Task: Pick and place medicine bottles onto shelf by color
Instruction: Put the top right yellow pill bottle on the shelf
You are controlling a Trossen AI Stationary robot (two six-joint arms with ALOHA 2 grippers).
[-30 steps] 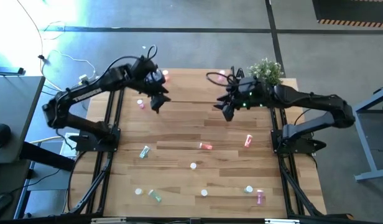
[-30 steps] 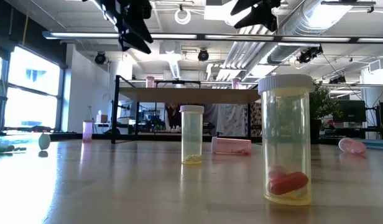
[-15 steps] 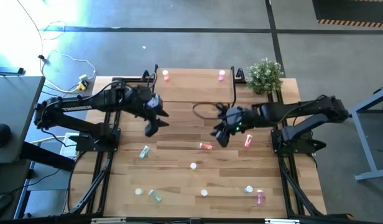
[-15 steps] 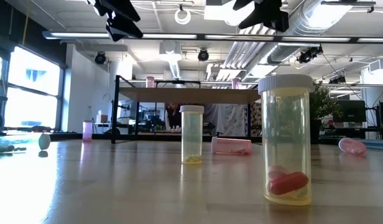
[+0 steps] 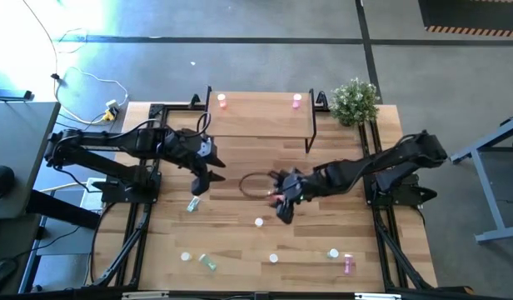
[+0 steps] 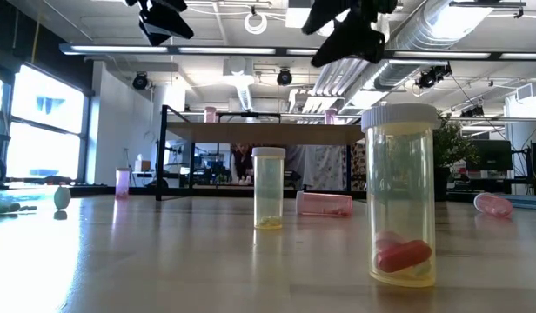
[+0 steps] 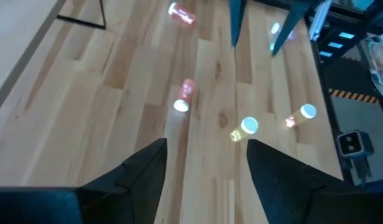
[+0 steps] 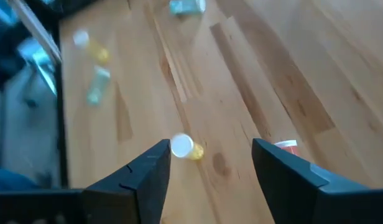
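Both arms out over the table [image 5: 240, 250], my right pincer [image 5: 283, 202] spread wide above a red bottle [image 8: 285, 147]; left pincer [image 5: 198, 185] spread, empty, near a green bottle [image 5: 193, 203]. Reaching step in hand (shelf [image 5: 261, 125] carries two pink bottles only). Next: lower, straddle, pinch.

One camera hangs high above the desk [image 5: 240, 242], looking straight down on all of it. Another sits at desk level, close to a yellow bottle [image 6: 400, 196], facing the shelf [image 6: 259, 132] and the room behind. Each wrist camera looks down past its own fingers [image 7: 143, 176] at the boards, sharing scattered bottles with the overhead view.
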